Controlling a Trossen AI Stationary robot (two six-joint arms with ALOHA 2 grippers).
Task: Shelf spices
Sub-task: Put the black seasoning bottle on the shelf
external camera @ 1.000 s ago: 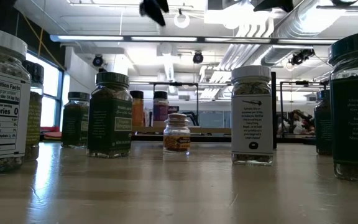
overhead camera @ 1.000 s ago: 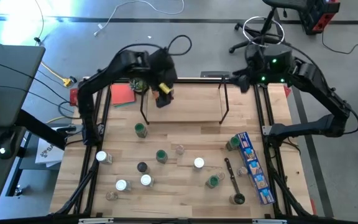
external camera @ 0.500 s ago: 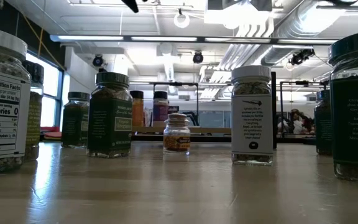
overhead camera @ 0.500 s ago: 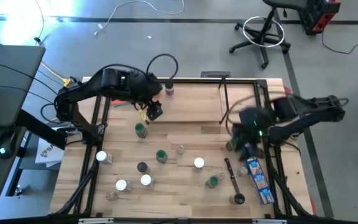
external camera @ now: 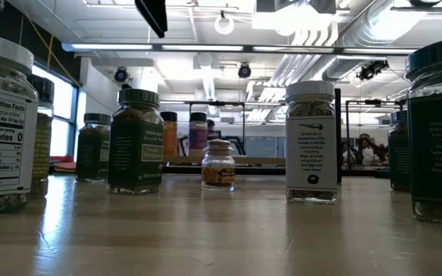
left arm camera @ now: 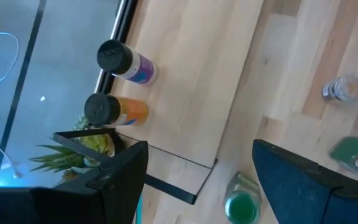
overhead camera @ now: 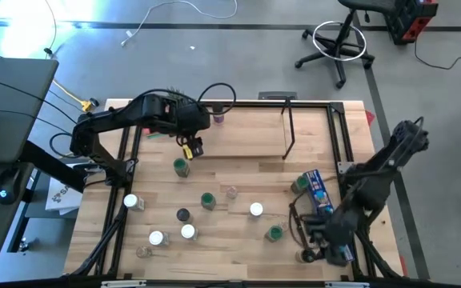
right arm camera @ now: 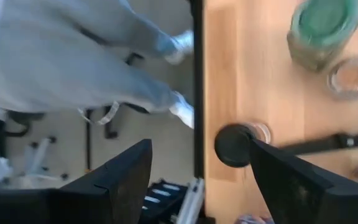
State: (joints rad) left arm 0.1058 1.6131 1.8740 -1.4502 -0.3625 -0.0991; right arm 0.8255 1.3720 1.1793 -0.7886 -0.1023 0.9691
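Left gripper [overhead camera: 190,147] up over far-left part of table, just beyond green-capped jar [overhead camera: 182,166]; fingers [left arm camera: 300,180] spread wide, nothing between them. Right gripper [overhead camera: 317,242] up over near-right corner, by blue printed box [overhead camera: 327,214] and black-handled utensil [overhead camera: 298,227]; fingers [right arm camera: 303,186] apart too, nothing held. Shelf [overhead camera: 237,132] at far centre, thin black rods, light board same tone as table [overhead camera: 238,264]. Two jars already at far-left end of shelf board: purple-label jar w/ black cap [left arm camera: 127,63] and orange jar w/ black cap [left arm camera: 114,112], side by side. Rest of spices loose on tabletop: white-capped ones at near left [overhead camera: 131,202], [overhead camera: 157,238], [overhead camera: 188,232], dark-capped one [overhead camera: 183,215] between them, green cap [overhead camera: 208,200] mid-table w/ small clear jar [overhead camera: 231,193] just right of it, white cap [overhead camera: 256,210] and green cap [overhead camera: 275,233] toward right, another green-capped jar [overhead camera: 300,185] touching far end of blue box. Low view: jars standing upright on wood, small orange-label jar [external camera: 218,165] centre, white-label jar [external camera: 311,142] right of it, dark green jar [external camera: 135,141] left. Red item [overhead camera: 158,122] at far-left corner. Right wrist view: person's legs in grey beyond table edge.
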